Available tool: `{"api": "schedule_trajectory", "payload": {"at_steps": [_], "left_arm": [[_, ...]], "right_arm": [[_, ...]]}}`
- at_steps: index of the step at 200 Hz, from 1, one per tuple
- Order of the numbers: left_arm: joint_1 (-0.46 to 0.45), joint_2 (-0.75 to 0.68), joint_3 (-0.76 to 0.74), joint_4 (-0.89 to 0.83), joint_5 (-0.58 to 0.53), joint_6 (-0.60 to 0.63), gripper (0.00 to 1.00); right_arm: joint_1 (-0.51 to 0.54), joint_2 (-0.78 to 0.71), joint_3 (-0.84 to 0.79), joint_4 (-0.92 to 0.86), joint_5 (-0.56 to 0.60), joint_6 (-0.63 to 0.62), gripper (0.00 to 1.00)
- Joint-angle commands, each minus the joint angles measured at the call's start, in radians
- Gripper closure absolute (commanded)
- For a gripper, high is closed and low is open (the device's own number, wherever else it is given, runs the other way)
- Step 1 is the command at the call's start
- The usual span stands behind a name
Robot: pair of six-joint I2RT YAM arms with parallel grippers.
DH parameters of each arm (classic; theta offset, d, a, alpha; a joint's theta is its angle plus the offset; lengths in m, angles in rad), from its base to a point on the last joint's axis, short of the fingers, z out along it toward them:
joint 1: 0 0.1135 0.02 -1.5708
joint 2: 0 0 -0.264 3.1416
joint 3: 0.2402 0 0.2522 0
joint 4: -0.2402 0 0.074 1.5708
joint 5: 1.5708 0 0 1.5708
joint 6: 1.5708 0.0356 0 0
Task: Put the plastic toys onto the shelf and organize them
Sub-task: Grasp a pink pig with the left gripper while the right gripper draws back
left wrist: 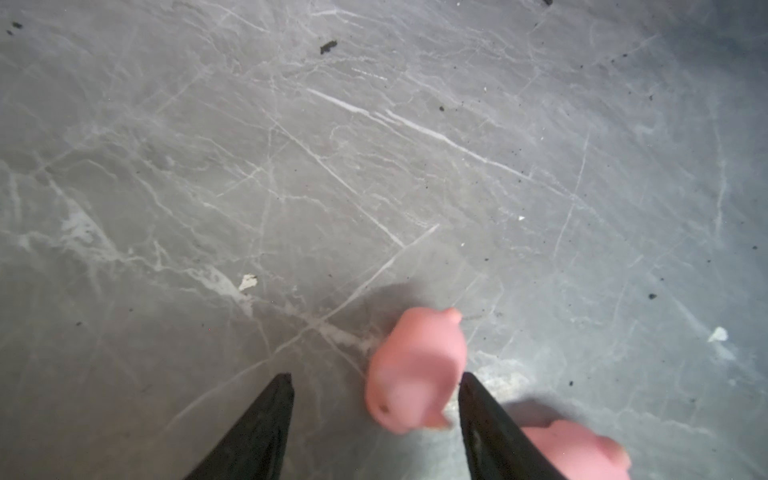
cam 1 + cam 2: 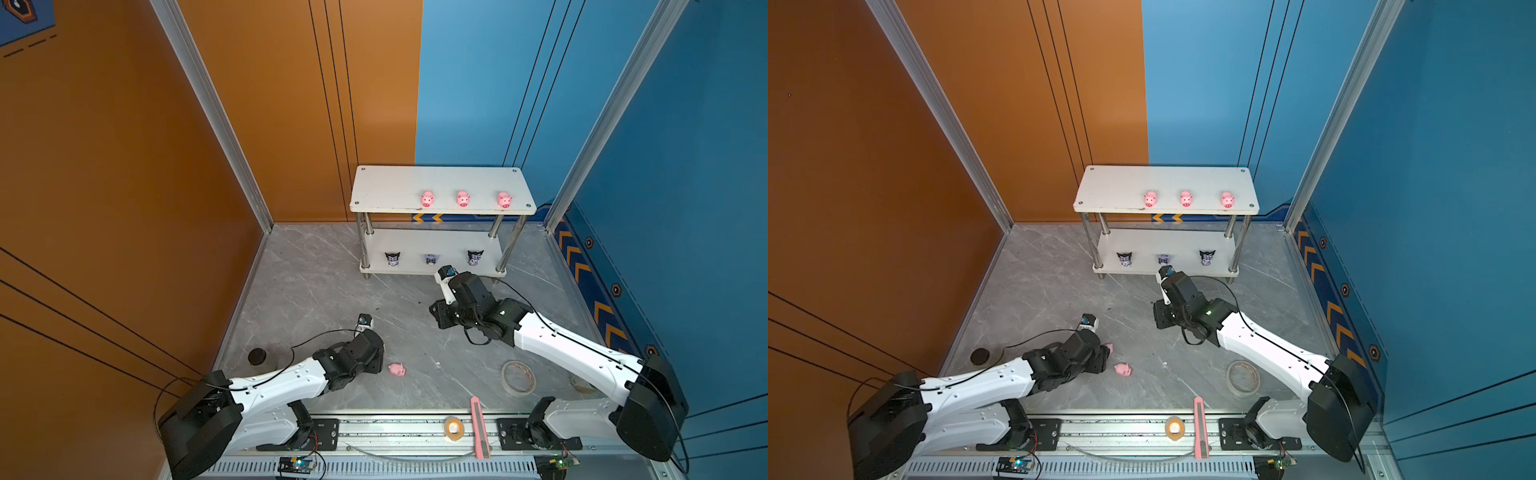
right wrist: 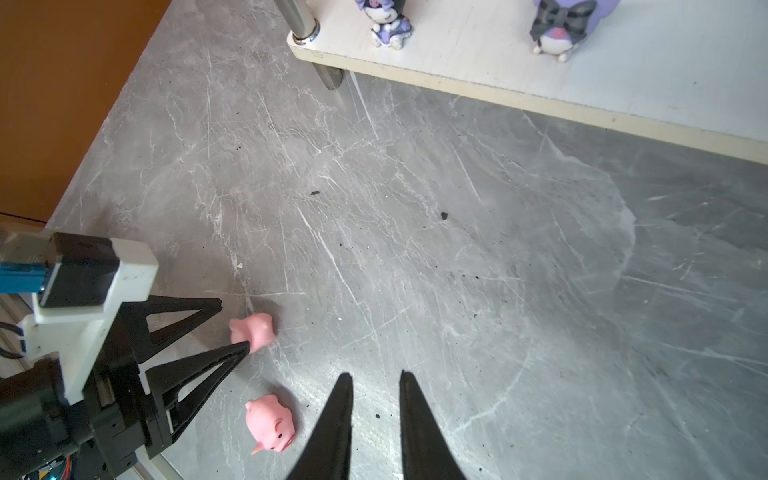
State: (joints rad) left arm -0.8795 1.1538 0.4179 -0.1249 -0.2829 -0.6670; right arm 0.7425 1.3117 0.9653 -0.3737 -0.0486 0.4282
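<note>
The shelf [image 2: 386,191] stands at the back, with three pink pigs [image 2: 463,198] along its top board. On its lower board stand three black-eared figurines [image 2: 431,259]. Two more pigs lie on the grey floor. One pig [image 1: 415,370] sits at the tips of my open left gripper [image 1: 376,376], close against one finger and not pinched. The other pig [image 2: 397,369] lies on its side just beside that gripper. My right gripper [image 3: 376,376] hovers over bare floor in front of the shelf's lower board [image 3: 623,83]. It is slightly open, with nothing between its fingers.
A large tape roll [image 2: 517,378] lies at the front right under the right arm. A small tape roll [image 2: 453,428] and a pink utility knife [image 2: 478,428] rest on the front rail. A dark disc [image 2: 257,356] sits by the orange wall.
</note>
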Motion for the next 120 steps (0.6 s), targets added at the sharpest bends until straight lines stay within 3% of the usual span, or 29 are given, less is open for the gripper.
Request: {"api": "schedule_trajectory", "payload": {"at_steps": [1, 15, 38, 66, 120], "left_arm": [[-0.011, 0.002, 0.012, -0.007, -0.009, 0.010, 0.43], [-0.009, -0.010, 0.007, -0.007, -0.009, 0.010, 0.41], [-0.011, -0.042, 0.009, -0.024, -0.002, 0.010, 0.28], [-0.011, -0.045, 0.005, -0.028, -0.004, 0.014, 0.27], [-0.013, 0.066, 0.017, 0.011, 0.006, 0.006, 0.46]], "right_arm": [[-0.004, -0.004, -0.021, -0.006, 0.000, 0.024, 0.77], [-0.004, 0.001, -0.023, -0.001, -0.002, 0.026, 0.77], [-0.003, -0.005, -0.027, -0.005, -0.008, 0.027, 0.77], [-0.006, -0.014, -0.035, -0.008, 0.004, 0.026, 0.77], [-0.007, -0.026, -0.031, -0.021, 0.007, 0.026, 0.77]]}}
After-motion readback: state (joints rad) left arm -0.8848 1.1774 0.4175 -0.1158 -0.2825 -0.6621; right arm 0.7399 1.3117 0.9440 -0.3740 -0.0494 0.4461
